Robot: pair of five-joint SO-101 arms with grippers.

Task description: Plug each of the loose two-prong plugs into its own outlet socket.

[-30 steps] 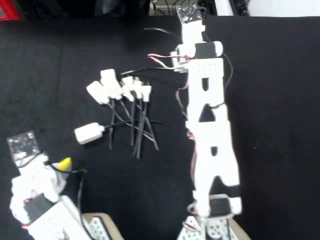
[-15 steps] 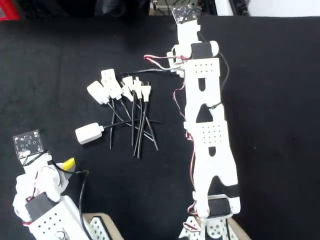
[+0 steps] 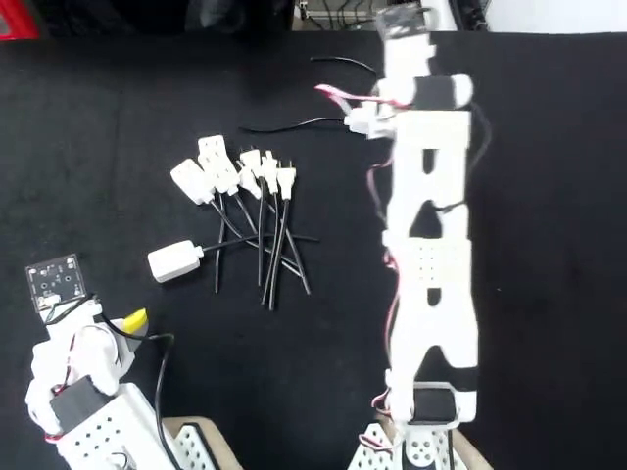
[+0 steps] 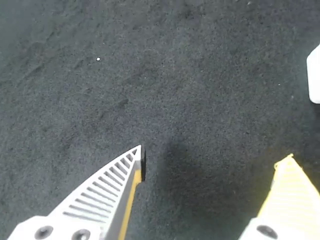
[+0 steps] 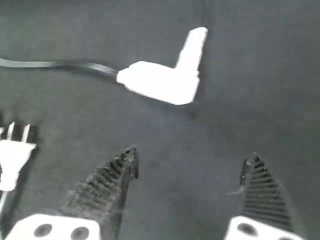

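One plug is sitting in a socket at this moment. As far as the high view is showing, the task is standing past its start, with one pairing done and the others left to do. The two-prong plugs are lying bunched near the middle of the black tabletop, prongs bare and pointing toward the far edge. Their black cables are trailing toward the near side and crossing one another. Two white socket blocks are lying just beside the plugs, touching or nearly touching them. A third, the lone socket, is lying apart, nearer the left arm. The left claw is hanging released over bare cloth, grasping nothing; a white corner is showing at the edge of its wrist view, and I am judging it to be the lone socket. The right arm is stretching along the tabletop beside the bunch, apart from it. The right claw is also standing released and empty, over an L-shaped white piece with a black lead; that piece is a plug joined to a socket. A single plug is lying off to one side, already in a socket. The tight bunching and crossed cables are looking like the main obstruction, since lifting one piece is likely to drag its neighbours.
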